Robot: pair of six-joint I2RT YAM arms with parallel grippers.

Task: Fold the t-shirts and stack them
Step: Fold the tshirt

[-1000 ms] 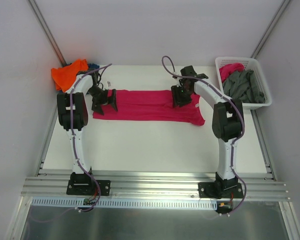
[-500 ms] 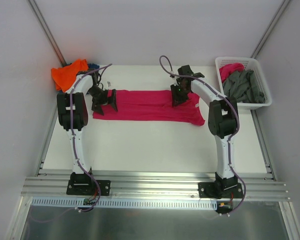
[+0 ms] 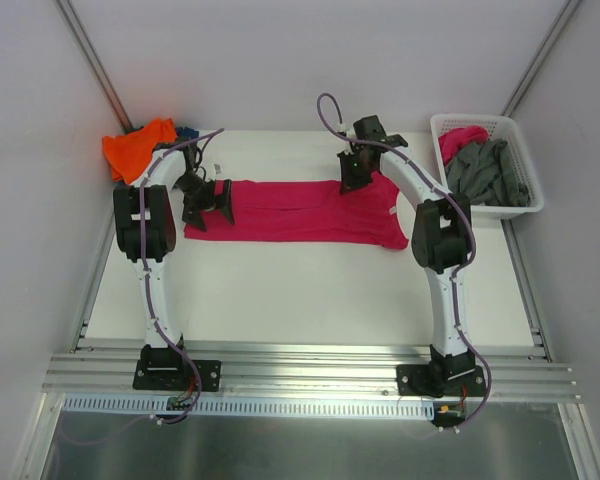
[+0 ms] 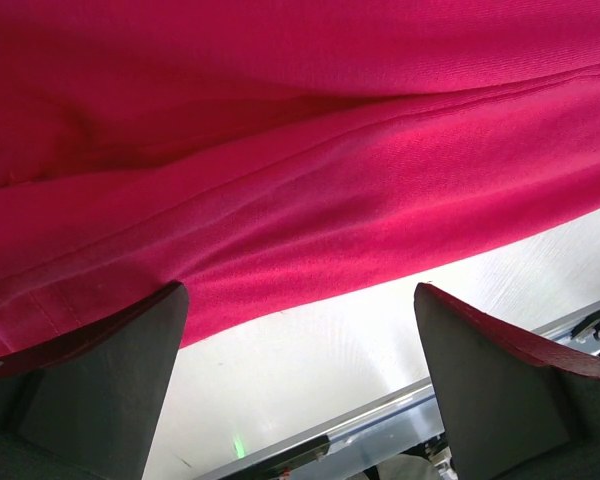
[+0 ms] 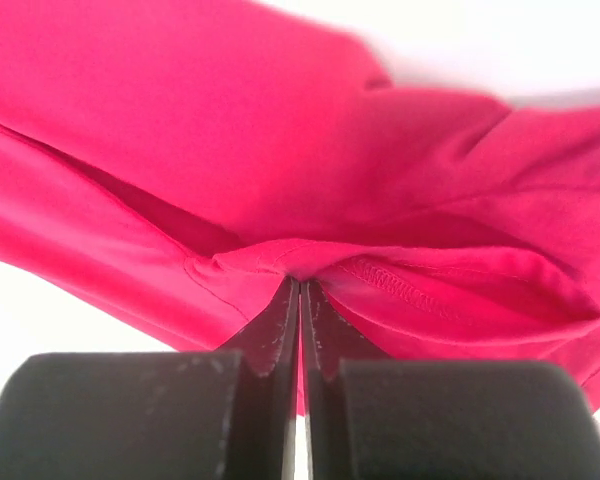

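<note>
Magenta t-shirt [image 3: 290, 210]: lies on the far half of the table [image 3: 280, 290], folded into a long band running left to right, its right end wider and uneven. Right gripper [image 3: 352, 180]: positioned over the far edge of the band, right of its middle; the wrist view shows the jaws pressed together on a raised pleat of the magenta cloth, a stitched hem visible just right of the pinch and loose folds bulging to either side. Left gripper [image 3: 208, 205]: at the left end of the band, fingers [image 4: 90, 390] spread wide apart; the wrist view shows the near edge of the shirt running across between them, with bare table below it and nothing clamped. Whether the fingertips touch the cloth cannot be told. Orange t-shirt [image 3: 138, 145]: bunched in the far left corner of the table, against the wall, apart from the magenta one. Dark blue t-shirt [image 3: 187, 131]: only a small part shows, just right of the orange one. Grey t-shirts [image 3: 490, 170]: heaped inside the white lattice basket [image 3: 480, 119], which stands at the far right edge of the table, right beside the right arm
</note>
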